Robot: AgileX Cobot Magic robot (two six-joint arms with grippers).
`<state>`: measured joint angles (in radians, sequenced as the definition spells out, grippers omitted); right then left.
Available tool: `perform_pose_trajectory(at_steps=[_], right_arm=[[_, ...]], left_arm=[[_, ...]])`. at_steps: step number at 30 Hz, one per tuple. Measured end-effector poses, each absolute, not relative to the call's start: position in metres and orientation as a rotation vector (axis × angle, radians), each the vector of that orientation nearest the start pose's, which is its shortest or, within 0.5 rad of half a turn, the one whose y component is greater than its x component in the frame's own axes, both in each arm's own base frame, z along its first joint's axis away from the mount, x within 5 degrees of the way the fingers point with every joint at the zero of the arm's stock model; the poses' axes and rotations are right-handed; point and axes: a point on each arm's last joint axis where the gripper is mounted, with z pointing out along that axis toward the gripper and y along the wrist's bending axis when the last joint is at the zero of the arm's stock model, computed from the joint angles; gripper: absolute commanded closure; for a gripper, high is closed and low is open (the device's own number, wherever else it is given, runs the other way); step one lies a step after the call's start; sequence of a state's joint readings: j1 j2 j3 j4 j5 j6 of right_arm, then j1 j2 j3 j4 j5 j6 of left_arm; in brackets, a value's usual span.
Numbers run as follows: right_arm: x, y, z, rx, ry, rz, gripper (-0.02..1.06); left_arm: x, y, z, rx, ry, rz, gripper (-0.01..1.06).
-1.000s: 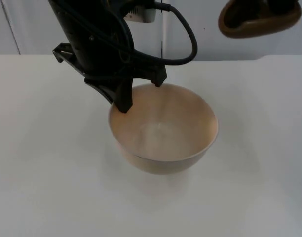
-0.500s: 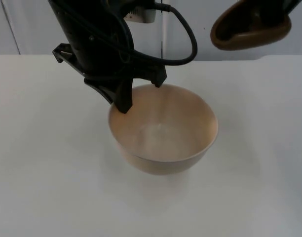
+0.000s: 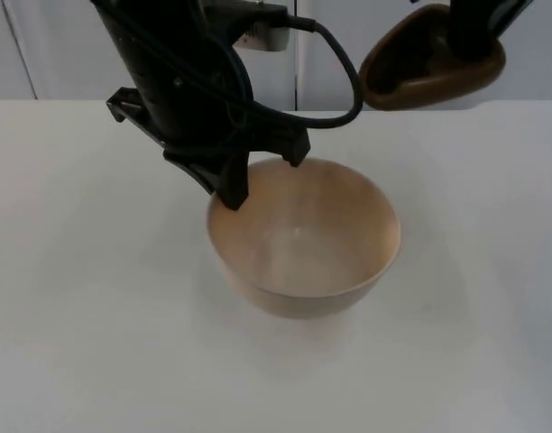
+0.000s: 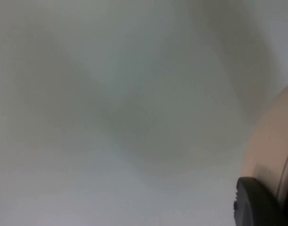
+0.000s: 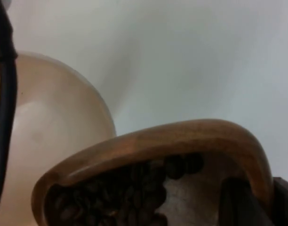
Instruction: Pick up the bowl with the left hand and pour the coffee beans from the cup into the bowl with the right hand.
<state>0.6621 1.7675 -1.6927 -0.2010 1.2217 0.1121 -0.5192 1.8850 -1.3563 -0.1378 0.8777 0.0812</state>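
The left gripper [image 3: 258, 176] pinches the far-left rim of the pale wooden bowl [image 3: 303, 239], one finger inside the wall and one outside, and the bowl hangs over the middle of the white desk [image 3: 78, 316] with a soft shadow under it, so it looks lifted clear rather than resting. The bowl is empty inside. The right gripper [image 3: 474, 27] is clamped on the rim of the dark brown wooden cup [image 3: 434, 63], which it holds tilted in the air above the desk's far edge, beyond and to the right of the bowl and not yet over it; in the right wrist view the coffee beans [image 5: 130, 193] lie heaped toward the lower lip of the cup [image 5: 172, 141], with the bowl [image 5: 54, 132] below and off to one side. The chief risk, as I judge it, is timing — the cup is already leaning while its lip is short of the bowl's rim, so any further tilt before it is centred would send beans onto the desk behind the bowl. A second risk is the bowl's hold: it is gripped at a single point on the rim, so the weight of falling beans, or a knock from the cup, could make it swing or slip in the fingers. The left arm's cable [image 3: 344, 81] also loops close to the cup's path and might be brushed. No brand, label or writing can be read on the bowl, the cup or the desk.
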Motion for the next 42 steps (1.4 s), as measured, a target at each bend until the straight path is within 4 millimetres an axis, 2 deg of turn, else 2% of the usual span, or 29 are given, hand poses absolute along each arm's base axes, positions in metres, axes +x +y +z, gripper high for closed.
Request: perform_pose_trajectory(at_steps=[8,13,16,19,24,32,42], right_arm=[[0.311,0.216,0.330,-0.793,2.608,-0.125,1.04],[0.313,0.215,0.315,-0.813,2.633,-0.198,1.04],[0.313,0.218,0.299,-0.836,2.662,-0.257,1.04],[0.311,0.221,0.297,-0.850,2.660,-0.263,1.04],[0.306,0.228,0.299,-0.872,2.605,-0.339,1.04],[0.291,0.250,0.305,-0.944,2.458,-0.476,1.04],[0.281,0.265,0.314,-1.014,2.290,-0.615,1.04]], left_arm=[[0.330,-0.200,0.197,0.773,2.818,-0.245,1.05],[0.330,-0.200,0.198,0.775,2.816,-0.245,1.05],[0.330,-0.200,0.196,0.775,2.818,-0.244,1.05],[0.331,-0.200,0.193,0.775,2.822,-0.242,1.05],[0.332,-0.202,0.189,0.758,2.832,-0.265,1.05],[0.332,-0.204,0.189,0.746,2.831,-0.285,1.05],[0.332,-0.204,0.189,0.744,2.830,-0.288,1.05]])
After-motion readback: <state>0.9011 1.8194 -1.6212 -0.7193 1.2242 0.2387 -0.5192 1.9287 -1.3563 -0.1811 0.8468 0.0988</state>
